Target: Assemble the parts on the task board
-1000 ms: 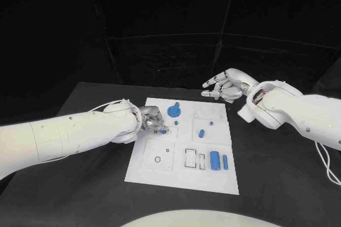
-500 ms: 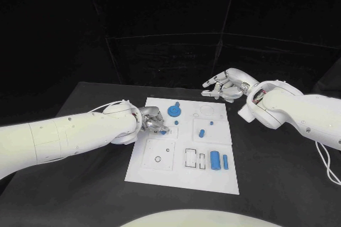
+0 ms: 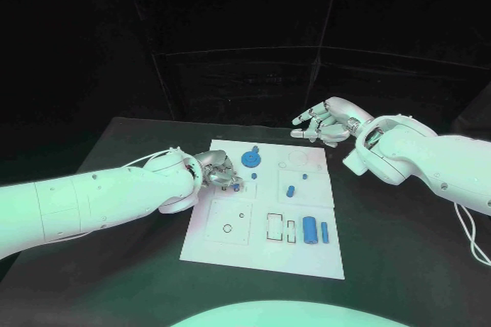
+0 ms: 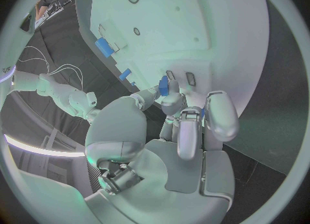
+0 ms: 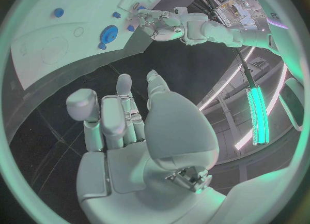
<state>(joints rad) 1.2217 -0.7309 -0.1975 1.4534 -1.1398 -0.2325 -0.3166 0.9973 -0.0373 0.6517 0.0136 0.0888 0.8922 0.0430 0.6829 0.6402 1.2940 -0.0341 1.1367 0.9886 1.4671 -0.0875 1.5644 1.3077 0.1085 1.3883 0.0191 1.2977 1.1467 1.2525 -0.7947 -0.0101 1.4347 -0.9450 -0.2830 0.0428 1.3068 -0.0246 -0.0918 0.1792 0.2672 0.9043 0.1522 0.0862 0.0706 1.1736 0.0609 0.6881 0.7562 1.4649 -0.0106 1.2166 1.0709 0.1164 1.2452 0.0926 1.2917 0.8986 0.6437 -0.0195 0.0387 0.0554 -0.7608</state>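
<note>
The white task board (image 3: 235,245) lies in the middle of the black table. My left hand (image 3: 218,171) hovers low over the board's left column and pinches a small blue part (image 3: 235,187) (image 4: 164,85) between its fingertips, just above two small slots (image 4: 181,77). A blue gear (image 3: 250,157) (image 5: 110,31) sits on the board just beyond that hand. My right hand (image 3: 324,125) (image 5: 123,125) hangs in the air over the board's far right corner, fingers apart and holding nothing. Two blue cylinders (image 3: 309,230) lie at the board's near right.
A small blue peg (image 3: 255,176) and a blue piece (image 3: 289,192) stand mid-board. Near the front are a ring outline (image 3: 226,229) and a rectangular slot (image 3: 275,227). Bare black table (image 3: 399,263) surrounds the board on every side.
My left hand has shifted only slightly over the left column, still holding the small blue part. The right hand has stayed where it was.
</note>
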